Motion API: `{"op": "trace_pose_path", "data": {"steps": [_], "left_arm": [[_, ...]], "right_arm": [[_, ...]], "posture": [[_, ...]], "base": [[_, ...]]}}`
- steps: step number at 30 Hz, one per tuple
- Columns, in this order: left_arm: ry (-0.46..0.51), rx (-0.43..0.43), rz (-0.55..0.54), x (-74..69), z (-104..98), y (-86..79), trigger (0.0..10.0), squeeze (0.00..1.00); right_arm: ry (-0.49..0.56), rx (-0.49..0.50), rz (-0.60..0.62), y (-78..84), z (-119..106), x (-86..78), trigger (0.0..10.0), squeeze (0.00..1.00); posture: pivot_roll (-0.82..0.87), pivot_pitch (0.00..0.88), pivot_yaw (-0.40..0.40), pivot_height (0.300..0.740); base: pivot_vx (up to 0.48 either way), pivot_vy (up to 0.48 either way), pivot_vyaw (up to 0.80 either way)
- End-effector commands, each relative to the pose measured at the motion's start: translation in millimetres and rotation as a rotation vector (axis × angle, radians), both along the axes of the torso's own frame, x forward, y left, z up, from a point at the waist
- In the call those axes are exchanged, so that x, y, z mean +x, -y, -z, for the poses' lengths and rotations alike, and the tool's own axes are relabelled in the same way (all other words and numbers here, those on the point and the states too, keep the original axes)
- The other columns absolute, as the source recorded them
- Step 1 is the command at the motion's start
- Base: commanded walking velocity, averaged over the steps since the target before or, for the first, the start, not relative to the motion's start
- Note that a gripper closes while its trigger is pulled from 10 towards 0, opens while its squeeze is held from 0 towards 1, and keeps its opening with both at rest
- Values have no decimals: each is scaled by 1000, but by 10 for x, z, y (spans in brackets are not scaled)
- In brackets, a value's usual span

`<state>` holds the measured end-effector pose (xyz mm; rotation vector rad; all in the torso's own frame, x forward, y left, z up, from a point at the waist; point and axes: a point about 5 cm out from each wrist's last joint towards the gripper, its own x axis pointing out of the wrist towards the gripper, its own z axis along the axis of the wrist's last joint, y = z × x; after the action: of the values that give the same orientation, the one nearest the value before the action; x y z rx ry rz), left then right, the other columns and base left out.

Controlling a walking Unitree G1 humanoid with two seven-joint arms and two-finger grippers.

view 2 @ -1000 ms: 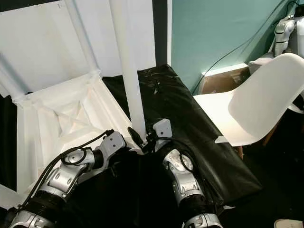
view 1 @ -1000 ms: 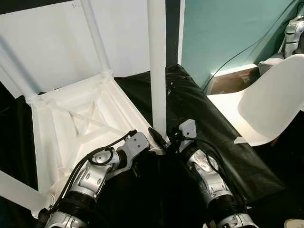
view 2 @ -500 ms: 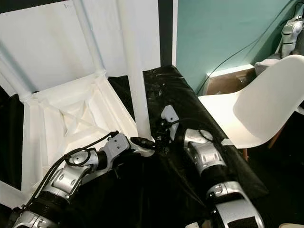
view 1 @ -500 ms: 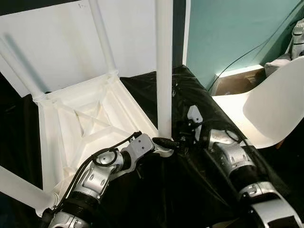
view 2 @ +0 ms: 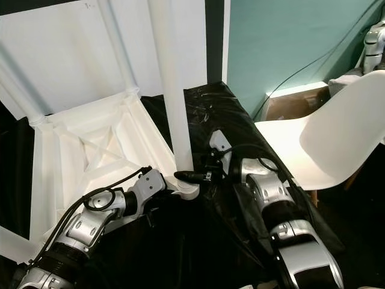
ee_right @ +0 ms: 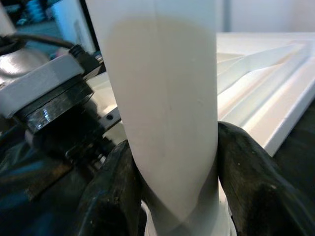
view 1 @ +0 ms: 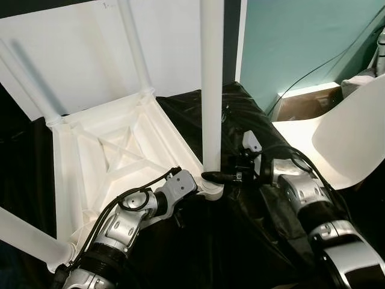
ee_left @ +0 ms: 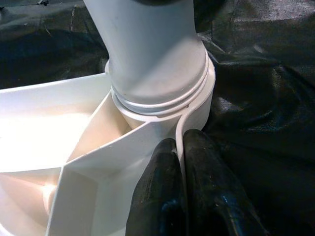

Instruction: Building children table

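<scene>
The white children's table (view 1: 114, 156) lies upside down on a black sheet, its ribbed underside facing up. A white leg (view 1: 212, 90) stands upright in the near right corner socket (ee_left: 197, 108). My left gripper (ee_left: 179, 162) is shut on the thin rim of the table just below that socket. My right gripper (view 1: 212, 176) reaches in from the right and is shut on the leg (ee_right: 162, 88) just above its base, one black finger (ee_right: 246, 167) on each side.
Two more legs (view 1: 135, 48) (view 1: 24, 75) rise from the far corners and another leg (view 1: 24, 238) points out at the near left. A white chair (view 1: 349, 138) stands close on the right, with a cardboard box (view 1: 301, 102) and cable by the teal wall.
My right forearm has swung out to the right and its wrist has turned, so its fingers now hold the leg's base from the side. The left gripper kept its hold. The camera shifted slightly.
</scene>
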<state>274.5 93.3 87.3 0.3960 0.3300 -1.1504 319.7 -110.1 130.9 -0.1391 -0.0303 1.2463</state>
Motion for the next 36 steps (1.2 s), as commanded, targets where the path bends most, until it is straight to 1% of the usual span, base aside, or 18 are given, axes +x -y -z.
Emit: {"op": "trace_pose_path", "data": {"steps": [1, 2, 4, 5, 6, 10, 16, 17, 21, 22, 23, 24, 27, 28, 29, 30, 33, 36], "left_arm": [[-283, 28, -8, -356, 587, -18, 10000, 0], [-283, 28, -8, -356, 587, -18, 10000, 0], [-277, 30, -12, -336, 570, -31, 10000, 0], [-277, 30, -12, -336, 570, -31, 10000, 0], [-275, 30, -13, -332, 560, -36, 10000, 0], [-276, 35, -11, -356, 537, -74, 10000, 0], [-285, 49, -6, -394, 542, -123, 10000, 0], [-287, 52, -4, -403, 544, -135, 10000, 0], [-293, 60, 3, -426, 556, -148, 10000, 0], [-298, 61, 7, -439, 563, -153, 10000, 0], [-298, 61, 7, -439, 563, -153, 10000, 0], [-302, 63, 12, -446, 571, -153, 10000, 0], [-308, 63, 19, -451, 577, -147, 10000, 0], [-315, 64, 31, -466, 588, -139, 10000, 0], [-315, 64, 31, -466, 588, -139, 10000, 0], [-322, 64, 39, -475, 599, -127, 10000, 0], [-327, 63, 47, -480, 605, -119, 10000, 0], [-324, 71, 52, -459, 618, -124, 10000, 0]], "right_arm": [[-21, 72, 70, -170, 115, -88, 0, 0], [-21, 72, 70, -170, 115, -88, 0, 0], [40, 265, 384, -214, 164, -185, 0, 0], [40, 265, 384, -214, 164, -185, 0, 0], [56, 323, 476, -202, 172, -222, 0, 0], [109, 371, 633, -116, 148, -202, 0, 0], [139, 383, 696, -143, 97, -199, 0, 0], [141, 377, 701, -170, 94, -211, 4667, 0], [120, 352, 676, -218, 117, -225, 4667, 0], [114, 342, 641, -253, 122, -241, 10000, 0], [114, 342, 641, -253, 122, -241, 10000, 0], [81, 323, 574, -292, 138, -244, 10000, 1000], [85, 307, 515, -311, 122, -246, 10000, 1000], [86, 269, 433, -317, 93, -234, 10000, 0], [86, 269, 433, -317, 93, -234, 10000, 0], [96, 221, 337, -296, 40, -212, 10000, 0], [116, 174, 256, -263, -14, -194, 10000, 0], [115, 65, 85, -179, -32, -154, 10000, 0]], "posture": [[84, 0, -49, 740], [84, 0, -49, 740], [95, 0, -47, 740], [95, 0, -47, 740], [95, 0, -47, 740], [105, 0, -23, 740], [108, 0, 2, 740], [107, 0, 3, 740], [99, 0, 10, 740], [91, 0, 13, 740], [91, 0, 13, 740], [70, 0, 20, 740], [61, 0, 22, 740], [57, 0, 22, 740], [57, 0, 22, 740], [39, 0, 26, 740], [33, 0, 25, 740], [29, 0, 19, 740]], "base": [[0, 0, 0], [0, 0, 0], [0, 0, 0], [0, 0, 0], [0, 0, 0], [0, 0, 0], [0, 0, 0], [0, 0, 0], [0, 0, 0], [0, 0, 0], [0, 0, 0], [0, 0, 0], [0, 0, 0], [0, 0, 0], [0, 0, 0], [0, 0, 0], [0, 0, 0], [0, 0, 0]]}}
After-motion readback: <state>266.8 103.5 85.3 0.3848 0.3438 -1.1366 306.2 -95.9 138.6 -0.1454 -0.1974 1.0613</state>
